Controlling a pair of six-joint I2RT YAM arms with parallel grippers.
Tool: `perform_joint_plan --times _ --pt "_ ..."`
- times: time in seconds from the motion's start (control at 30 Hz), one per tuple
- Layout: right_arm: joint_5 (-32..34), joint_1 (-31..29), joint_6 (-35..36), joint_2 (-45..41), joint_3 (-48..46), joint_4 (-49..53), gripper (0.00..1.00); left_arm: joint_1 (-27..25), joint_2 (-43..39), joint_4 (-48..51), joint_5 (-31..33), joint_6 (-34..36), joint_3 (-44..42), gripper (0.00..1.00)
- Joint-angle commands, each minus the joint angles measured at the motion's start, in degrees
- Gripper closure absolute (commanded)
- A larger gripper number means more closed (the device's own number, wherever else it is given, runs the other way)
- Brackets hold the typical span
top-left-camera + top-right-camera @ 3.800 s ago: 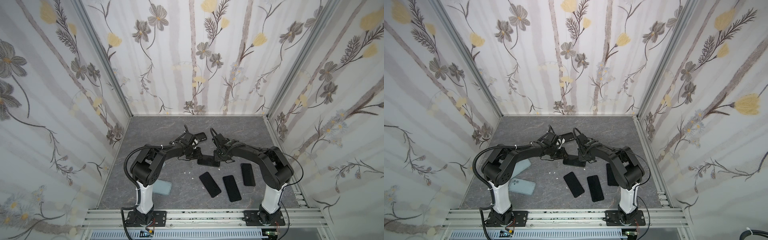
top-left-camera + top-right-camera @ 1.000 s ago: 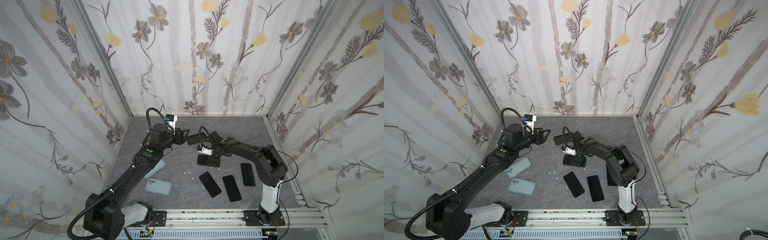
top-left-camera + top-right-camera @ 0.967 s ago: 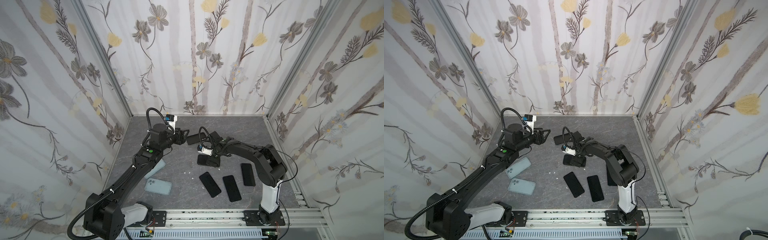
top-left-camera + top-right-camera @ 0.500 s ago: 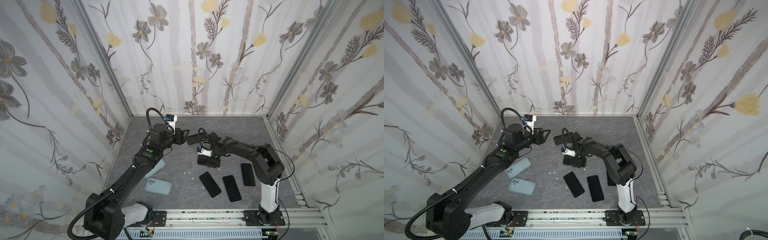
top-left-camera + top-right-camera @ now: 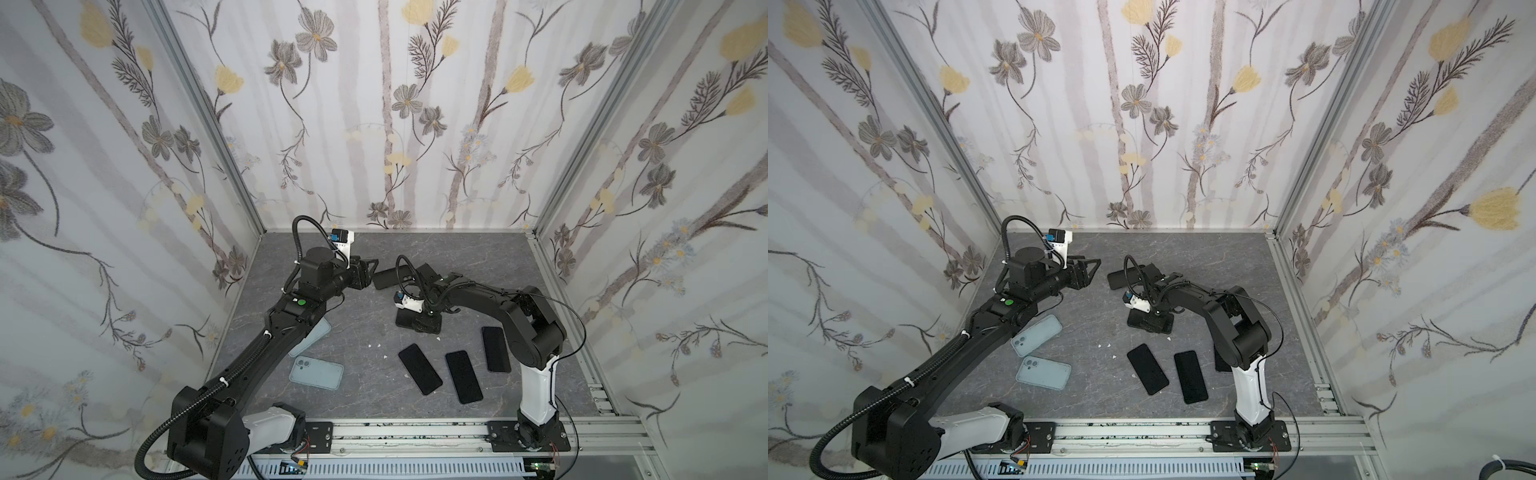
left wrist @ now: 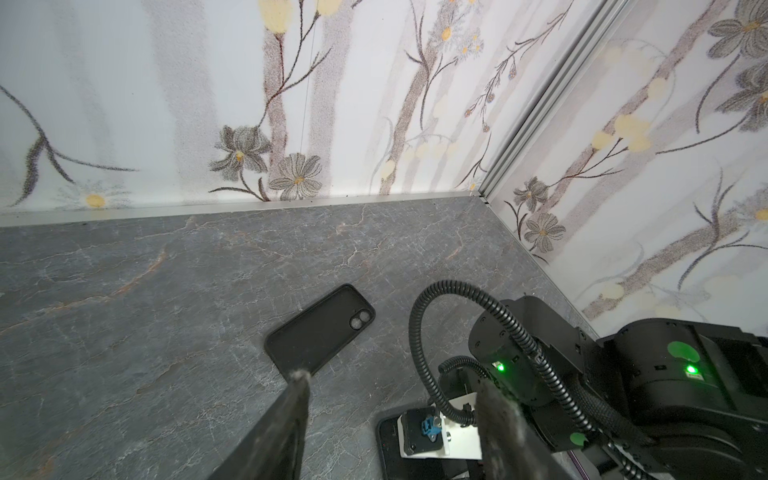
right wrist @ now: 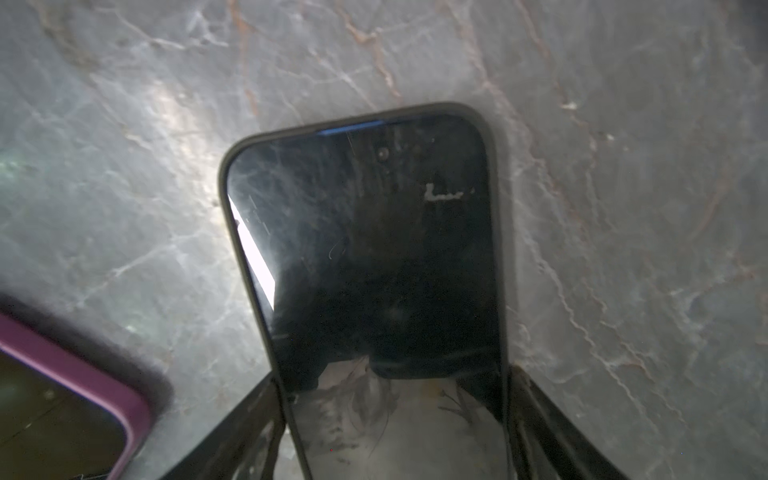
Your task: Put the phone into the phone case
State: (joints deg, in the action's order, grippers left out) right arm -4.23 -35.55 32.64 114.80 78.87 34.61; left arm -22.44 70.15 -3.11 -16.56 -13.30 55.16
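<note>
One phone [image 7: 374, 257] looks fully seated in its dark phone case [image 7: 415, 112] mid-table, the right gripper [image 7: 393, 376] straddling it, grip unclear, the left gripper [image 6: 397, 382] gaping empty near a spare case [image 6: 320, 332] at the phone's eleven o'clock; moving it aside and release seem left.

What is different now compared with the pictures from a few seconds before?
The left claw lifted away from the cased phone as its arm stretched out; it is open and empty. The right claw settled over that phone, fingers flanking its sides; a grip cannot be confirmed. The three loose phones and two blue cases lie as before.
</note>
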Motion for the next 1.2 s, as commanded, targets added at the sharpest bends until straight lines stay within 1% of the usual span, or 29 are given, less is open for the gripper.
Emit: perform_joint_plan --times 0.0,0.1,0.3,0.43,0.57,0.9,1.07,1.17 --pt "3.5 2.3 -3.4 0.4 1.0 -0.7 0.25 0.1 0.1 -0.8 0.6 0.4 0.1 0.37" --pt "4.2 5.3 -6.8 1.1 2.3 -1.3 0.25 0.1 0.2 -0.8 0.7 0.3 0.1 0.37" --pt "7.9 12.8 -15.2 4.6 6.0 -1.5 0.25 0.2 0.5 -0.7 0.9 0.4 0.2 0.37" --pt "8.7 18.2 -21.1 6.9 7.8 -1.9 0.25 0.2 0.8 -0.7 0.8 0.2 0.1 0.37" --pt "9.4 23.5 -25.4 8.9 8.7 -2.2 0.24 0.2 1.0 -0.7 0.7 0.1 0.2 0.37" --pt "8.2 34.7 -32.4 12.2 9.6 -2.2 0.22 0.2 1.3 -0.7 1.0 0.1 0.1 0.37" --pt "8.6 38.2 -33.2 12.6 9.7 -1.7 0.21 0.3 1.4 -0.7 0.8 -0.2 0.2 0.37" --pt "8.6 39.0 -32.9 12.4 9.5 -1.7 0.19 0.3 1.3 -0.6 0.8 -0.1 0.1 0.37"
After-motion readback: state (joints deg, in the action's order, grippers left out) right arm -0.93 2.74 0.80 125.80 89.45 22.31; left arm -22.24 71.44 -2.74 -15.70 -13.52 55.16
